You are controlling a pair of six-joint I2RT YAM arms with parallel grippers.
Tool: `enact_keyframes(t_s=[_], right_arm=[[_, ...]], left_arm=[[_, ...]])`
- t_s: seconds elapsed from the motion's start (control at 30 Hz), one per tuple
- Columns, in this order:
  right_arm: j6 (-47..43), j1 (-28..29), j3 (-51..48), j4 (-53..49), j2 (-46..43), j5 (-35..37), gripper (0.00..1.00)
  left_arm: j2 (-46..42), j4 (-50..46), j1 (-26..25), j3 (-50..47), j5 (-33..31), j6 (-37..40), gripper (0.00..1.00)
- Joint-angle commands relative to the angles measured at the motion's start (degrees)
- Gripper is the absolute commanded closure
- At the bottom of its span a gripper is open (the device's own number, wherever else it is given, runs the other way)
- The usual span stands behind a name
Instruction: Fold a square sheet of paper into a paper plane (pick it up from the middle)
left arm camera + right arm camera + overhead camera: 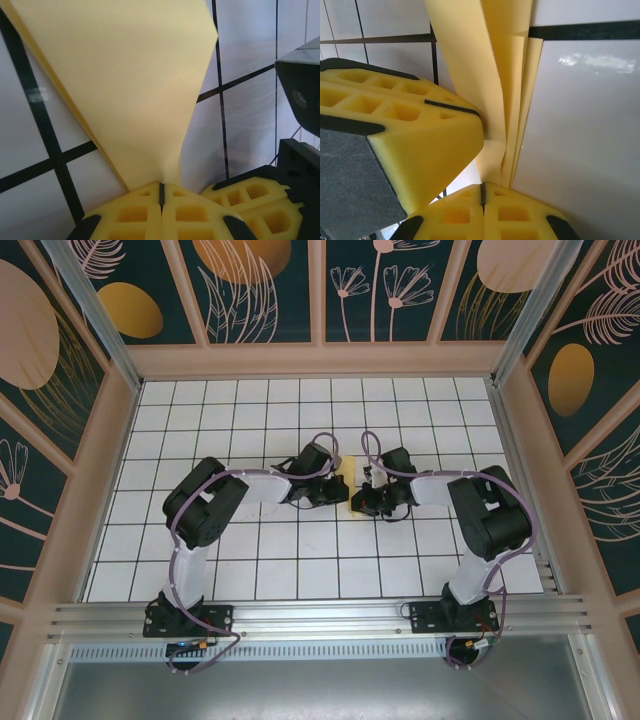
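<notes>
**Two robot hands pinch a folded yellow paper at the middle of a tiled counter**

Seen from above, the left hand (333, 483) and the right hand (366, 492) meet near the middle of a white counter (250, 560) ruled with a black grid; they sit just beside each other, and a small patch of yellow paper (347, 471) shows between them; dark walls (130, 310) painted with orange ovals and pale flowers ring the counter.

In the left wrist view, the left hand's two yellow foam fingers (135, 215) are pressed together at the bottom of the picture, with only a thin dark seam between them; they are clamped on the narrow lower end of the paper (130, 90); from that pinch the paper widens upward like a wedge, and a second layer peeks out along its left edge; the right hand's foam fingers (260, 200) sit just beside, at lower right.

In the right wrist view, the right hand's fingers (515, 215) are likewise closed tight on the paper (500, 75), which rises in several folded layers with long creases; the left hand's fingers (420, 140) come in from the left, their tip against the paper just above that pinch; whether the paper touches the counter cannot be told.
</notes>
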Motion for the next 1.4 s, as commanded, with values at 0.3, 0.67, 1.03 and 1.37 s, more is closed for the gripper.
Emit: enact_keyframes(t_s=[0.3, 0.67, 1.03, 1.37], right_arm=[[-1.0, 0.44, -4.92, -7.54, 3.78, 5.81, 1.0], [-1.1, 0.47, -5.04, -7.51, 3.52, 6.07, 1.0], [-0.99, 0.52, -6.06, -7.58, 3.74, 5.89, 1.0], [-0.72, 0.45, -6.97, -7.16, 3.62, 5.8, 1.0]], left_arm=[[2.39, -4.27, 1.88, 8.92, -8.86, 16.5, 0.94], [5.05, -1.85, 4.48, 9.43, -7.64, 18.95, 0.93], [7.83, -0.08, 6.65, 10.29, -8.11, 18.29, 0.93], [10.01, -4.33, 8.23, 15.94, -10.06, 18.07, 0.91]])
